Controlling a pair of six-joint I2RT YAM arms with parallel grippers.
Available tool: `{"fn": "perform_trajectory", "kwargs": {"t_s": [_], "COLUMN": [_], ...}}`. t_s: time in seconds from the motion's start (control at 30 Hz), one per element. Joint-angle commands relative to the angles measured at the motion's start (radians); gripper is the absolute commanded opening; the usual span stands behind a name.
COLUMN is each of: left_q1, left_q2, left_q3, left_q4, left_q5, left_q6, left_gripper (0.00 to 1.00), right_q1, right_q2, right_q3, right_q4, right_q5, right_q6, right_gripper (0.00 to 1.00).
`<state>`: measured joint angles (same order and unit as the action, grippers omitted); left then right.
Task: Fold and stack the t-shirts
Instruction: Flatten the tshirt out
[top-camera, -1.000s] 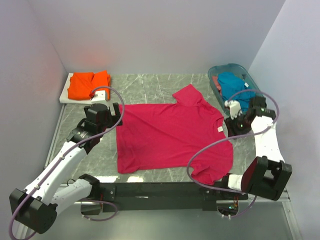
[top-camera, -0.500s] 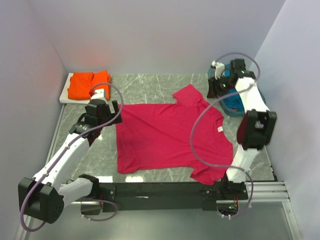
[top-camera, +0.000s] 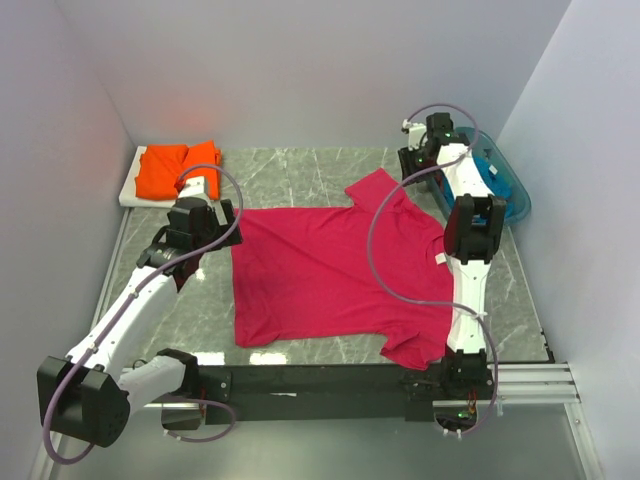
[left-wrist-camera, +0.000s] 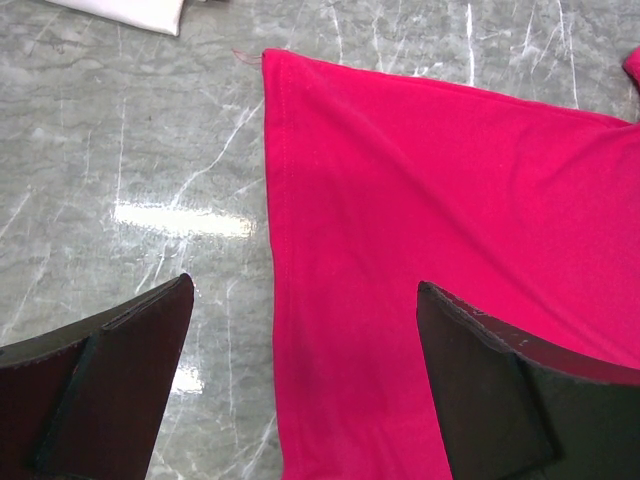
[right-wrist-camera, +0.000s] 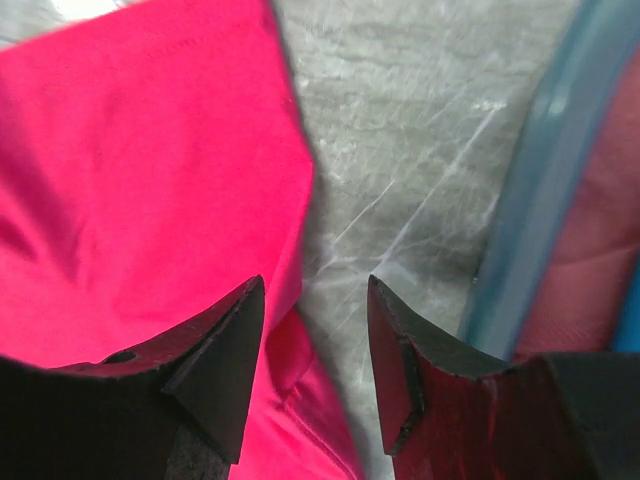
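– Shirts first: where do they lie?
– The magenta shirt (top-camera: 330, 275) is spread flat in the middle of the table (top-camera: 300, 172), neck toward the right arm. The orange shirt (top-camera: 175, 168) lies folded on a white board (top-camera: 130, 192) in the far left corner. The teal basket (right-wrist-camera: 540, 180) sits far right, and the arm hides most of what is in it.
– And the end effectors?
– The left end effector (left-wrist-camera: 305, 300) hangs over the hem edge with jaws wide, one finger above bare marble and the other above cloth. It grips nothing. The right end effector (right-wrist-camera: 313, 300) is out at the far sleeve (top-camera: 378, 190), jaws partly parted astride its edge, between sleeve and basket. It looks empty too.
– So which step?
– I'd say the first fold of the magenta one is being set up. Nothing is pinched yet.
– Next move?
– Probably the right one comes down onto the cloth and closes on an edge. Once both hold it, they can lift together and carry it across evenly, so it doesn't bunch.
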<state>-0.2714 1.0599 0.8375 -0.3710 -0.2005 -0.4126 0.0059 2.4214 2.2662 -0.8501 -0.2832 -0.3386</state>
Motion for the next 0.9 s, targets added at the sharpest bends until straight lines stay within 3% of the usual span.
{"fn": "perform_trajectory", "kwargs": {"t_s": [0.0, 0.63, 0.8, 0.87], "left_q1": [0.006, 0.008, 0.008, 0.008], "left_q2": [-0.006, -0.008, -0.012, -0.012], "left_q3": [0.008, 0.009, 0.009, 0.009], "left_q4": [0.014, 0.006, 0.007, 0.004], "left_q5": [-0.011, -0.011, -0.017, -0.017], "left_q6": [0.005, 0.014, 0.015, 0.015], "left_gripper": [0.99, 0.98, 0.98, 0.98], "right_q1": [0.037, 0.057, 0.057, 0.057], "right_q2": [-0.015, 0.028, 0.009, -0.001], "right_q3": [-0.005, -0.039, -0.086, -0.105], "right_q4": [0.031, -0.004, 0.003, 0.003], "right_q5": [0.101, 0.119, 0.104, 0.096], "right_q6": [-0.013, -0.017, -0.017, -0.019], "right_gripper": [0.52, 0.45, 0.37, 0.25]}}
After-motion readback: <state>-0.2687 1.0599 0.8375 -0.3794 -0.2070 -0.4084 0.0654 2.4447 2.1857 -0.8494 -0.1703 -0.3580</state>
